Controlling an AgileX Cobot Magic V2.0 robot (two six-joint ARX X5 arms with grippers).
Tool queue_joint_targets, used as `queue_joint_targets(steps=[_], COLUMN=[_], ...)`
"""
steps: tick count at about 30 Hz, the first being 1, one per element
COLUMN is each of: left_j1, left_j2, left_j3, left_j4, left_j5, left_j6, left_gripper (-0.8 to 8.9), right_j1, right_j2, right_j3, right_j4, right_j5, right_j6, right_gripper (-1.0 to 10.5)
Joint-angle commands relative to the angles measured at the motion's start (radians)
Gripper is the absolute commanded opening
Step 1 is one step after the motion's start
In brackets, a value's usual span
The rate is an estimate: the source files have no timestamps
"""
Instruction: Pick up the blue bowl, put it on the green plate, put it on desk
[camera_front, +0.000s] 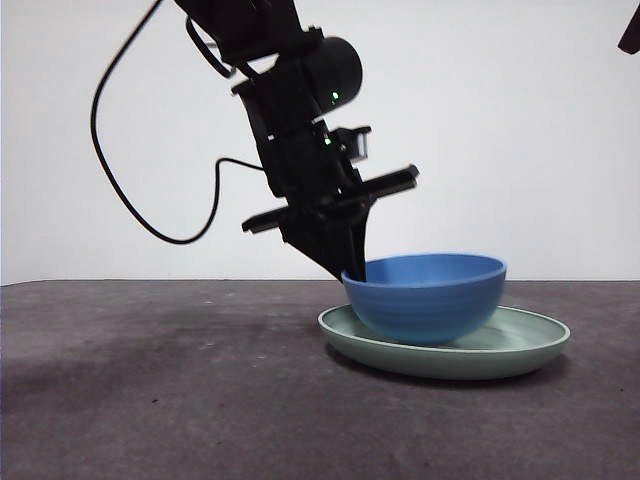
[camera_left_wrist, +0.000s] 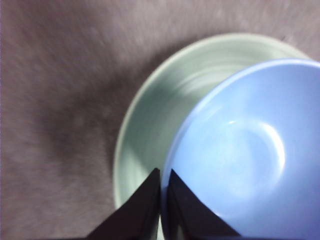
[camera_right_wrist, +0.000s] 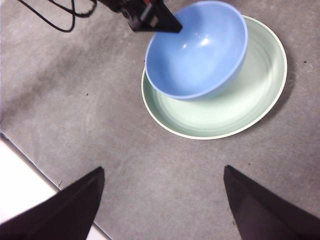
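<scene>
Closest to me the desk (camera_front: 150, 390) is sitting bare, dark grey-brown and a bit speckled. A little further in, the green plate (camera_front: 520, 350) is lying flat on it, off to the right of the middle in the front view. The blue bowl (camera_front: 430, 300) is sitting in the plate, leaning a touch so the rim on the arm's side is riding lower than the far side, and it's sitting toward one edge of the plate rather than dead centre.

The left gripper (camera_front: 355, 268) is coming down at a slant from the upper left, and its jaws are pinching the bowl's rim, one black tip inside, one outside, nearly pressed together with just the thin wall between them. The wrist camera is showing that pretty clearly. A black cable is looping behind the arm.

The right gripper (camera_right_wrist: 162, 200) is hanging up high and back over the desk, well apart from the plate, jaws spread wide, gripping nothing.
</scene>
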Motion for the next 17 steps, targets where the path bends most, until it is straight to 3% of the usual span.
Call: queue_joint_targets(steps=[1,6,11,17], left_j1=[-0.014,-0.016,-0.021,-0.024], left_j2=[0.032,0.033,0.033,0.0], left_j3=[0.031,0.031,0.031,0.032], left_j4=[0.006,0.021,0.01,-0.029], left_j5=[-0.003,-0.008,-0.008,-0.005], left_j6=[0.002,0.002,0.006,0.006], left_gripper=[0.11,0.13,1.97,1.97], right_j1=[0.003,0.003,0.003,0.003], right_j2=[0.003,0.003,0.003,0.003], right_j3=[0.016,0.016,0.016,0.016], right_j4=[0.009,0.009,0.009,0.009], right_j5=[0.0,0.0,0.0,0.0], right_j6=[0.011,0.011,0.011,0.011], right_gripper=[3.8,3.8,3.8,3.8])
